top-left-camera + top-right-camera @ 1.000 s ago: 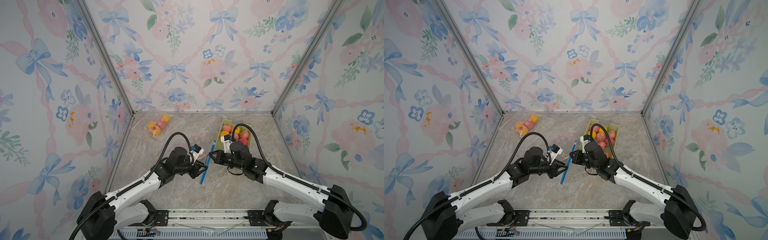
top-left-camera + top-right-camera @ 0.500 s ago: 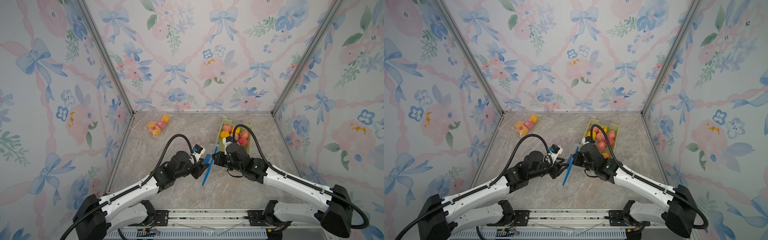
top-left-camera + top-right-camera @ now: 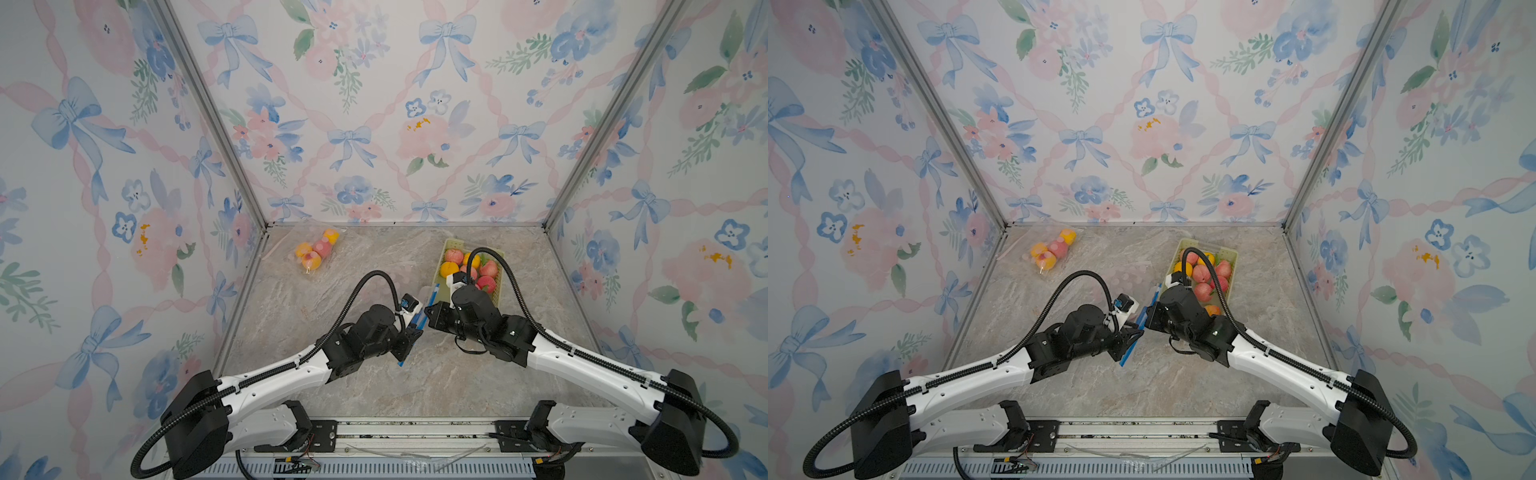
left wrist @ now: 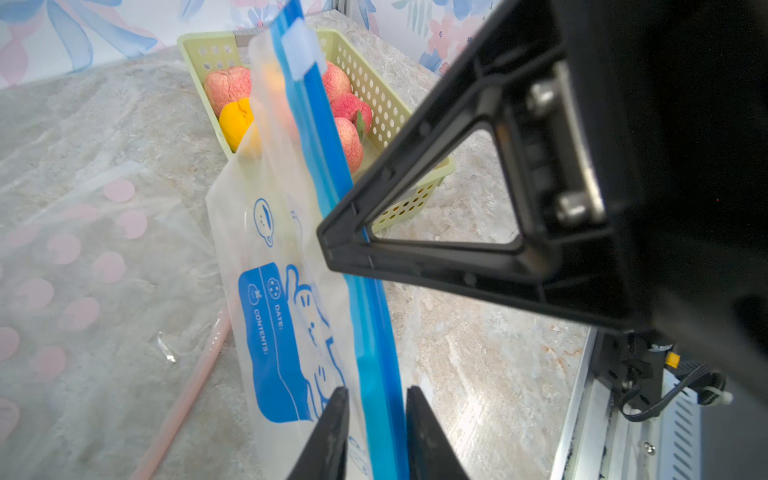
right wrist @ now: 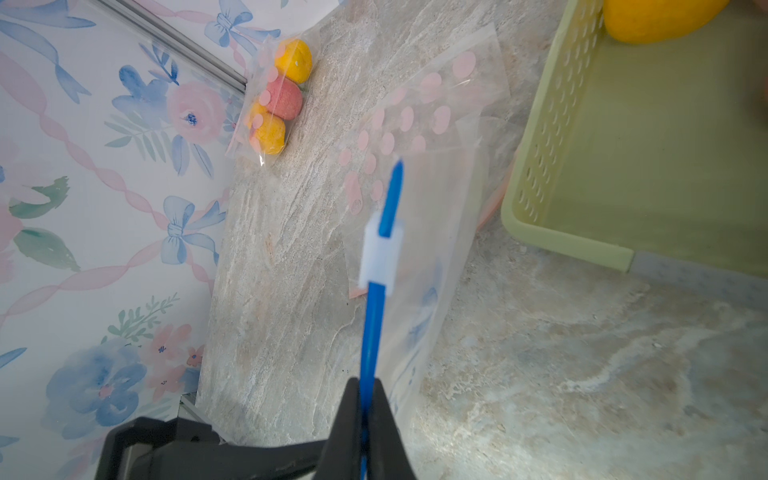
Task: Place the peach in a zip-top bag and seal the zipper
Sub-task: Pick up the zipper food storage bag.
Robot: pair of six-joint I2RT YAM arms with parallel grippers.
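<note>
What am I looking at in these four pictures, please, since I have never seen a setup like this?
The left arm and right arm are robots at a marble table. Two pictures look down from overhead; two come from cameras on the arms' wrists. On the table sit a green basket of peaches, a bag holding fruit, and a flat dotted bag. The right claw is shut on the blue zipper strip of a zip-top bag, holding it up. The left claw straddles the same strip; I cannot tell whether it grips.
</note>
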